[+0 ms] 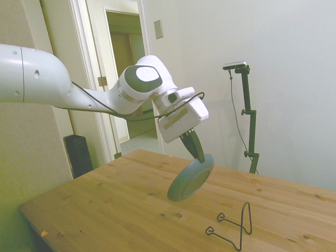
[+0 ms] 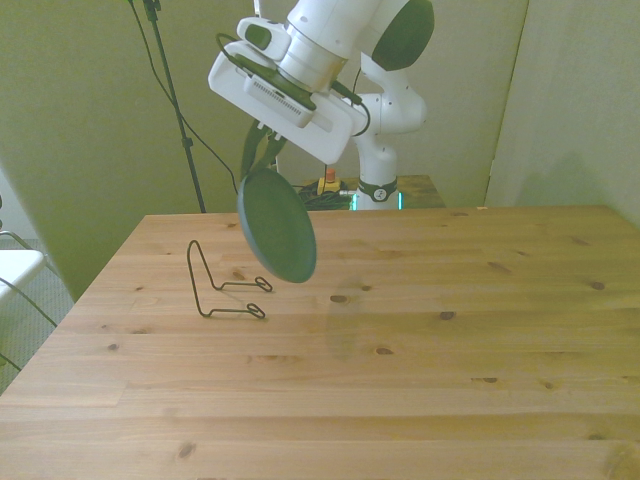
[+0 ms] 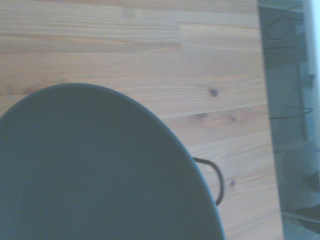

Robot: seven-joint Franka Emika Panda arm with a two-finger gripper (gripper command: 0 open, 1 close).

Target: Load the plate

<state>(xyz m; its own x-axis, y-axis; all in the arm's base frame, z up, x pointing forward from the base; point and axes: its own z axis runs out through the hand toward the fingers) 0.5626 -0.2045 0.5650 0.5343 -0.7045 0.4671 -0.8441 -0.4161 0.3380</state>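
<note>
We see the hand (image 1: 195, 152) tilted over and lifted well clear of the bench (image 2: 420, 350), its two dark fingers (image 2: 250, 150) pinching the upper rim of the plate (image 2: 277, 226). The plate hangs below the hand in the air, touching nothing else, and stands steeply on edge rather than flat. In the side view its pale underside (image 1: 191, 177) faces us; in the front view we look into its dark hollow face, which carries nothing. Below the hand and a little toward the front view's left, a thin black wire stand (image 2: 226, 287) sits on the bench, with an upright loop and two short feet ending in small rings; it holds nothing, and the plate is apart from it, above it. From the wrist the plate (image 3: 95, 170) fills the lower left of the frame, and the upright loop of the wire stand (image 3: 214, 179) peeks out past its rim against the wood (image 3: 150, 45).
</note>
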